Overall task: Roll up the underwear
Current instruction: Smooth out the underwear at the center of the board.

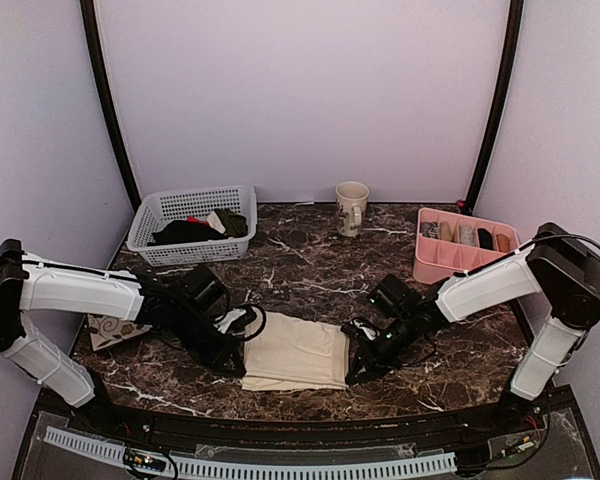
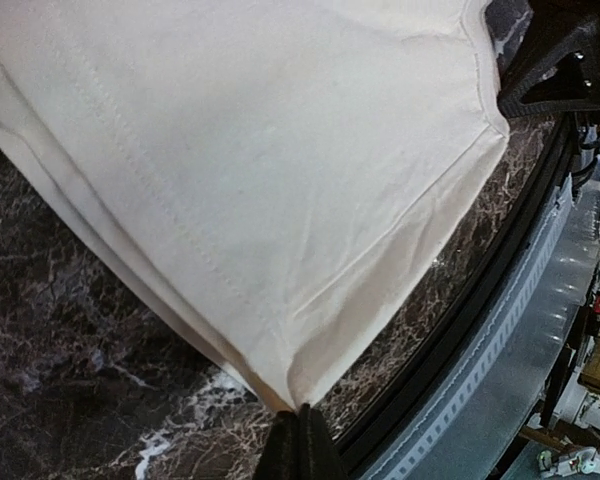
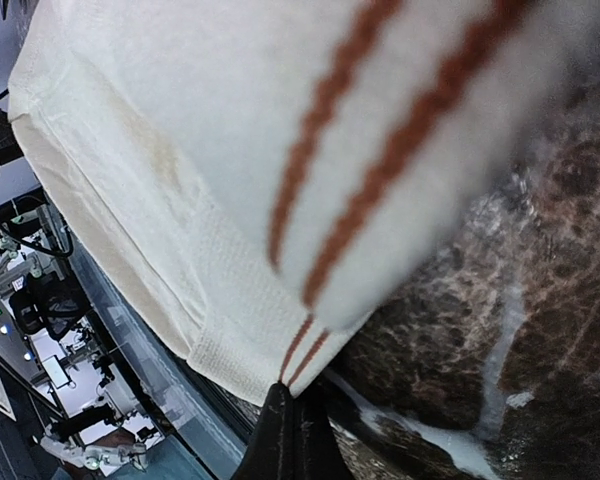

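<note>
Left hand [image 2: 300, 440]: fingers together, clamped on one near corner of the underwear [image 2: 260, 180]. Right hand [image 3: 292, 425]: fingers together, clamped on a corner of the ribbed waistband [image 3: 230, 335].

Both white arms reach low and inward, with the black hands angled down at the garment's near corners.

The underwear [image 1: 295, 352] lies flat on the tabletop [image 1: 310, 265] between the hands. It is soft cream cloth with stitched seams and two rust stripes [image 3: 340, 130].

The tabletop is dark, white-veined marble.

Behind stand a white lattice basket [image 1: 150, 215] of dark garments, a mug [image 1: 352, 207] whose print is too small to read, and a pink divider box [image 1: 427, 262].
</note>
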You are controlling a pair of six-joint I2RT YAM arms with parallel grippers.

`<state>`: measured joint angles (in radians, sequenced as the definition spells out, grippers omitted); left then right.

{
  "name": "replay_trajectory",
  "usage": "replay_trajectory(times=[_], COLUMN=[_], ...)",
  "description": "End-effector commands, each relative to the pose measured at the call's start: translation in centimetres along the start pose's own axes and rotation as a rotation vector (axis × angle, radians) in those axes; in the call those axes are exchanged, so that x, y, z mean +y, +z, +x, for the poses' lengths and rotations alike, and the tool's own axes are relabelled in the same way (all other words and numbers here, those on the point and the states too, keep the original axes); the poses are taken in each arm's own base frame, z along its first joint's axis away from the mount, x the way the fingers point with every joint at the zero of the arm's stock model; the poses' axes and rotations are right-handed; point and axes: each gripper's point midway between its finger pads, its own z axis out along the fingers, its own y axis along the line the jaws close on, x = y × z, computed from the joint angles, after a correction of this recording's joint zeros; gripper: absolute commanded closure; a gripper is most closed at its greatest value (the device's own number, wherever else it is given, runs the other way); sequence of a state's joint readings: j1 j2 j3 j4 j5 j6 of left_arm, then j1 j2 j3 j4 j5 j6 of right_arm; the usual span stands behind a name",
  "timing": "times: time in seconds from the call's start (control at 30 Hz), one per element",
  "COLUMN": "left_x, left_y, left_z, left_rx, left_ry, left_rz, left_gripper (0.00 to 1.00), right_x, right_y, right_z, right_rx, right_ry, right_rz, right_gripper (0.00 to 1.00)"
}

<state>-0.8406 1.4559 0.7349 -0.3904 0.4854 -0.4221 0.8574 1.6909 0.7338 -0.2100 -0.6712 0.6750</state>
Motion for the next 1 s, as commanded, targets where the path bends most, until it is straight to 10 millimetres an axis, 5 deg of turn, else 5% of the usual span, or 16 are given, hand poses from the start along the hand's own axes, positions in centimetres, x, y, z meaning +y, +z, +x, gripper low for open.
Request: replay_trajectory(times=[0.0,0.4,0.53,0.67,0.8,0.97], left_x=[-2.0,1.9,1.4,-0.8,-3.6,-6.1], left_y=[-0.9,2.4,1.7,-0.7,-4.3,-6.9], left_z=[-0.1,3.3,2.0,0.5,-2.5,-7.5], left_rx=[0.0,0.131,0.101,0.016,-0.137,-0.284], left_ry=[0.073,-0.013,0.013,0.064,0.133,0.157], left_rz=[0.072,-0.041,-0.051,-0.007,0.035,0.096], left_gripper=[1.0,1.0,0.77,0.55,0.3,0.2], right_x=[-0.6,-0.7,0.6,2.7,4.3,8.0], right_y=[0.0,-0.3,-1.6,-5.1,-8.6,-10.9], right_z=[0.1,0.2,-0.3,-0.8,-1.8,-5.4], right_rx=[-0.005,-0.009,-0.03,-0.097,-0.188,-0.307], right_ry=[-0.015,-0.021,-0.057,-0.142,-0.204,-0.28], right_rz=[0.046,0.058,0.062,0.088,0.086,-0.016], right_gripper=[1.0,1.0,0.98,0.63,0.41,0.23])
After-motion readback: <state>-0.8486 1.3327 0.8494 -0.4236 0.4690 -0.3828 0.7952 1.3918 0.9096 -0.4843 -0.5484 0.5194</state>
